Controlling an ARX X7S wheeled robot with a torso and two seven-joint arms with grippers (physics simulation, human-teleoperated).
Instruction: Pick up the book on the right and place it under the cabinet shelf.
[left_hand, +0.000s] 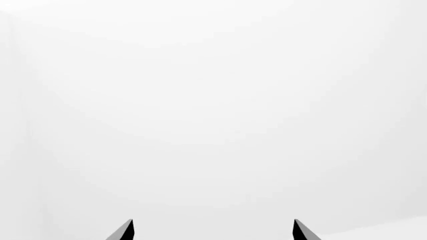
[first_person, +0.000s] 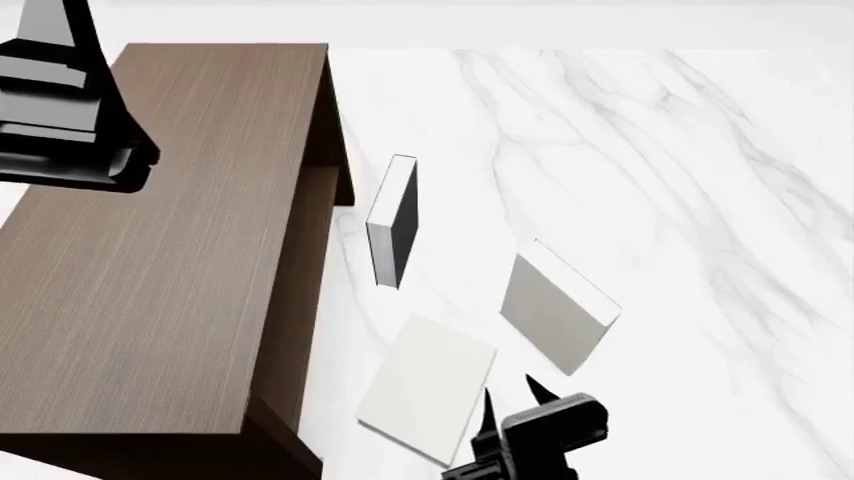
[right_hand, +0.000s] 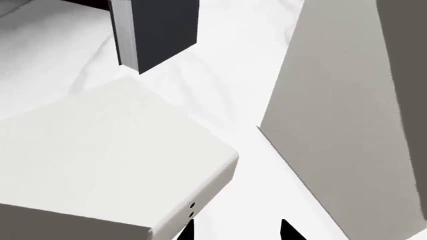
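Observation:
The book (first_person: 427, 385) is a thin plain white slab lying flat on the marble floor, close to the near end of the cabinet shelf (first_person: 160, 250), a long dark-brown wood-grain box. In the right wrist view the book (right_hand: 100, 150) shows two tiny dark dots on its edge. My right gripper (first_person: 511, 392) is open just beside the book's right edge, with nothing between its fingertips (right_hand: 189, 231). My left gripper (left_hand: 213, 231) is open and faces only blank white. That arm (first_person: 67, 110) hangs above the cabinet's far left.
A white book with a dark grey face (first_person: 391, 220) stands upright next to the cabinet's recessed side (first_person: 327, 190). A grey-beige blocky book (first_person: 561, 310) stands tilted just right of my right gripper, filling the side of the right wrist view (right_hand: 340, 125). White marble floor (first_person: 667, 150) spreads to the right.

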